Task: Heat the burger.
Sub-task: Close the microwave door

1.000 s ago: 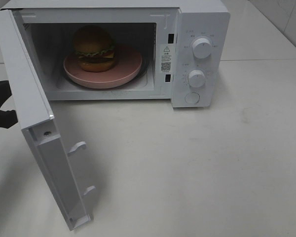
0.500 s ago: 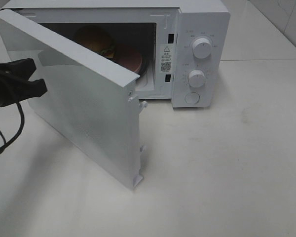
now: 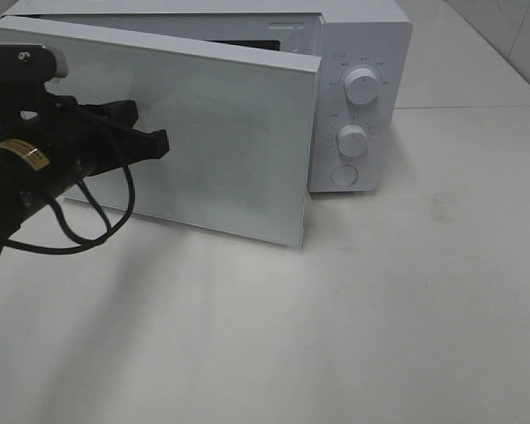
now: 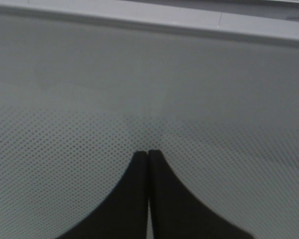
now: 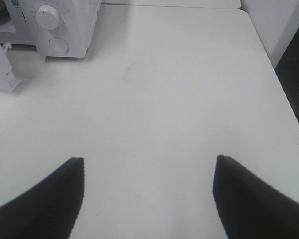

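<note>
The burger is hidden behind the white microwave door (image 3: 221, 132), which stands almost closed with a narrow gap left at its top right. My left gripper (image 3: 162, 141) is shut, and its tips press against the outer face of the door. The left wrist view shows the two black fingers (image 4: 139, 199) together against the dotted door panel (image 4: 149, 89). My right gripper (image 5: 148, 160) is open over bare table with nothing between its fingers. It does not show in the high view.
The microwave (image 3: 362, 35) stands at the back of the white table (image 3: 380, 309). Its control panel has two knobs (image 3: 362, 86) (image 3: 352, 140) and a round button (image 3: 344, 175). The right wrist view shows the panel (image 5: 65, 25) and the table's far edge (image 5: 284, 84).
The door has swung from wide open to almost closed, covering the burger and pink plate. My left gripper followed it rightward, pushing on its outer face. The right gripper stayed still.
</note>
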You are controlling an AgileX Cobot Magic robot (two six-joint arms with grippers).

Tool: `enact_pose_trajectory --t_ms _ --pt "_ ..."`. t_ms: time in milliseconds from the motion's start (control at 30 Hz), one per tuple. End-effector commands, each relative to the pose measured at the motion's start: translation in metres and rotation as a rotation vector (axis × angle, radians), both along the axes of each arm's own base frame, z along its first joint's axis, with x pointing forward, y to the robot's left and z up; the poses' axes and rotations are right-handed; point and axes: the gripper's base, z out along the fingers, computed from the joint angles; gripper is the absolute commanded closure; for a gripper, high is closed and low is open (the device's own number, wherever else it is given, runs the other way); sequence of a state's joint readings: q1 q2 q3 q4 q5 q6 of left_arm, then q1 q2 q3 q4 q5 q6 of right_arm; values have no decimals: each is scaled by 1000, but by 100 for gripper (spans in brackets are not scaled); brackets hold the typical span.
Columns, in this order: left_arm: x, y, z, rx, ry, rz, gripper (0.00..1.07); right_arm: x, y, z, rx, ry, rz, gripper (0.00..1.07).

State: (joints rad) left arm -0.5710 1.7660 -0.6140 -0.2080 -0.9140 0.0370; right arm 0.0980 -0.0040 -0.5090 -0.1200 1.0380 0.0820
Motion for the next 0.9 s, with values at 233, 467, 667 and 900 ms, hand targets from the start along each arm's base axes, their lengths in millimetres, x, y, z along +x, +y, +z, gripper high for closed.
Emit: enact_pose_trajectory --t_ms 233,467,667,900 --pt "22 -36 8 20 -13 30 107 -4 0 -1 8 -27 -5 36" --pt "41 -59 11 38 -1 84 107 -4 0 -1 9 -27 -6 36" --pt "57 -70 10 25 32 107 107 -4 0 -1 9 -27 -6 36" --pt "70 -76 10 -3 32 129 107 -4 0 -1 9 -27 -6 36"
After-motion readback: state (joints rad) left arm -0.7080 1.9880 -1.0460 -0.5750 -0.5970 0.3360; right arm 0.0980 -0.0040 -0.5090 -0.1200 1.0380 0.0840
